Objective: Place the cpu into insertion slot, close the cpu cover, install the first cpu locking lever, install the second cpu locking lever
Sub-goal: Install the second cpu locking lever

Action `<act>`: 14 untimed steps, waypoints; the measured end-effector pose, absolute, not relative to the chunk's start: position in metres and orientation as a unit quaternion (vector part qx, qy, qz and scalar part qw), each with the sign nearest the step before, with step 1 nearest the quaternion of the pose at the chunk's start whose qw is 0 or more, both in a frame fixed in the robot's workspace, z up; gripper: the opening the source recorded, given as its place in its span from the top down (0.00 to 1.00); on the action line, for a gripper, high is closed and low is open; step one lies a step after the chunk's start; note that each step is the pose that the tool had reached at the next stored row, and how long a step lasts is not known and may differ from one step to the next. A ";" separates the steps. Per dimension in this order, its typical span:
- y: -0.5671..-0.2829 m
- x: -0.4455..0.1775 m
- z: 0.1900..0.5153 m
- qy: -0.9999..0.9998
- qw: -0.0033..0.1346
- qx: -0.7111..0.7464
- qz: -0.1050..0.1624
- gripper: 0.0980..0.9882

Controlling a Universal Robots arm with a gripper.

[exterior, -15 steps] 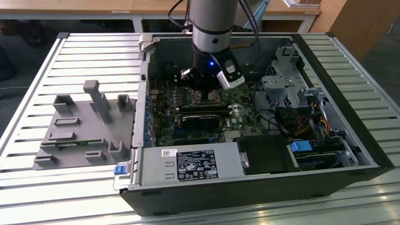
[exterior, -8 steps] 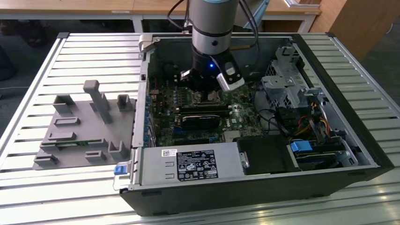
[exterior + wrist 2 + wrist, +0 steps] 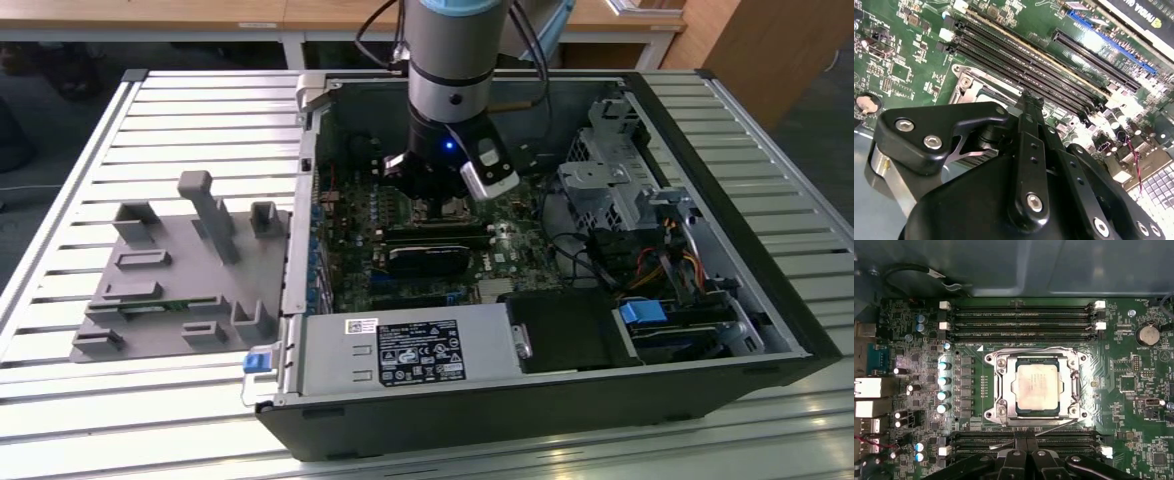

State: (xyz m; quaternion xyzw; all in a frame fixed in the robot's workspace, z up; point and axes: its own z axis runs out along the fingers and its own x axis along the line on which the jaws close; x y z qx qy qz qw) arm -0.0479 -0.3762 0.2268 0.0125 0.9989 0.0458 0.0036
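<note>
The cpu (image 3: pixel 1036 385), a pale square chip, lies flat in the insertion slot (image 3: pixel 991 360). The silvery cpu cover (image 3: pixel 1002 390) is down around it. One thin locking lever (image 3: pixel 1029 348) lies flat along the socket's far edge. The other lever (image 3: pixel 1054 427) runs slanted along the near edge, just in front of my gripper (image 3: pixel 1025 441). The black fingers are pressed together with nothing visible between them. In the second wrist view the gripper (image 3: pixel 1026 97) hovers at the middle of the socket's edge. In the exterior view the gripper (image 3: pixel 441 205) reaches down into the open computer case.
Long black memory slots (image 3: pixel 1019 315) flank the socket on two sides. A black graphics card (image 3: pixel 427 255), a power supply (image 3: pixel 400 350) and a drive cage (image 3: pixel 614 180) crowd the case. A grey fixture plate (image 3: pixel 174 270) sits at the exterior view's left.
</note>
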 end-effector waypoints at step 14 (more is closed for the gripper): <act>-0.385 -0.055 0.217 0.998 0.003 0.013 0.068 0.99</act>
